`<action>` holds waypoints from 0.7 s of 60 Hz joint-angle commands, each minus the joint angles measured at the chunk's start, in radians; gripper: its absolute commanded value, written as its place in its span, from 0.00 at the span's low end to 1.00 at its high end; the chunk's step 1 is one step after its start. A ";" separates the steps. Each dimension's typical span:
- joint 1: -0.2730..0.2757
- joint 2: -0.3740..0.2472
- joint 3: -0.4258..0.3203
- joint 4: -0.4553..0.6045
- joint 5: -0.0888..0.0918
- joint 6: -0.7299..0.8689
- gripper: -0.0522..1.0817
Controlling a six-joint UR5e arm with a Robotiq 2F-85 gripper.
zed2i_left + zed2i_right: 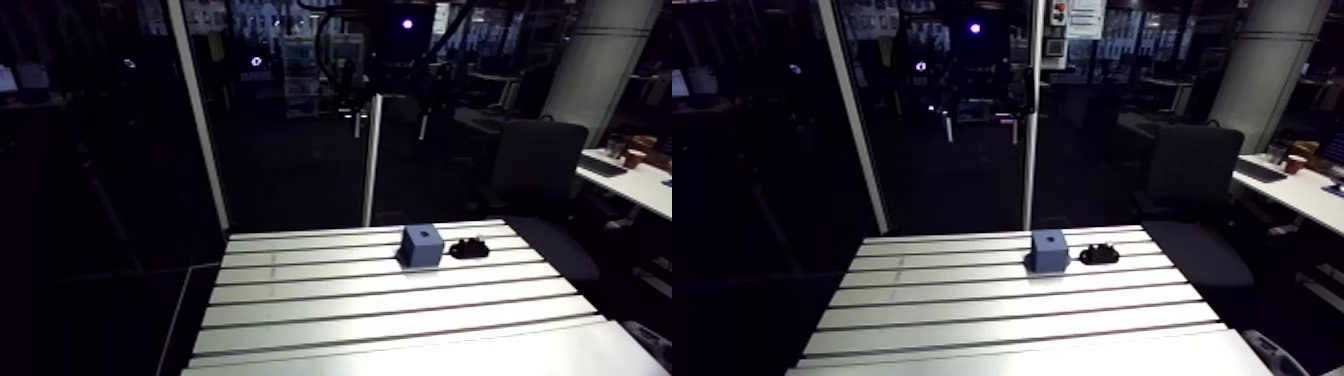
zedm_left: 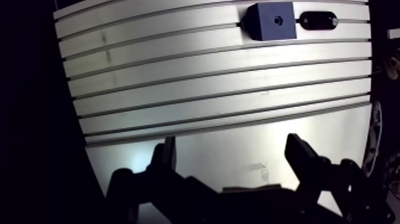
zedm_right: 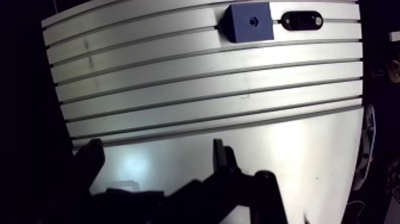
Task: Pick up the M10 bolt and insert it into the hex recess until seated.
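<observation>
No readable text, label, number or brand. Blue block point(image 2: 271, 21): plain faces, no print legible. Black oval piece point(image 2: 318, 19) beside it: too dark to tell any marking. Slotted table point(image 1: 400, 310): bare metal, no sign.

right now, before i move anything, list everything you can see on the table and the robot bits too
table: one, silver slotted aluminium, under everything
blue block: one, dark blue, on the table's far strips, well ahead of the jaws
hex recess: one, dark, in the blue block's top face, nothing in it that shows
dark oval piece: one, black, on the table close beside the blue block; what it holds is too dim to tell
jaws: two, black, apart with nothing between them, over the table's bare near part
</observation>
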 commanded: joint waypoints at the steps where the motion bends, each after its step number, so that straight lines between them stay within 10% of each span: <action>1: 0.068 0.046 -0.072 0.003 -0.002 -0.014 0.05; 42: 0.066 0.046 -0.072 0.000 -0.008 -0.017 0.05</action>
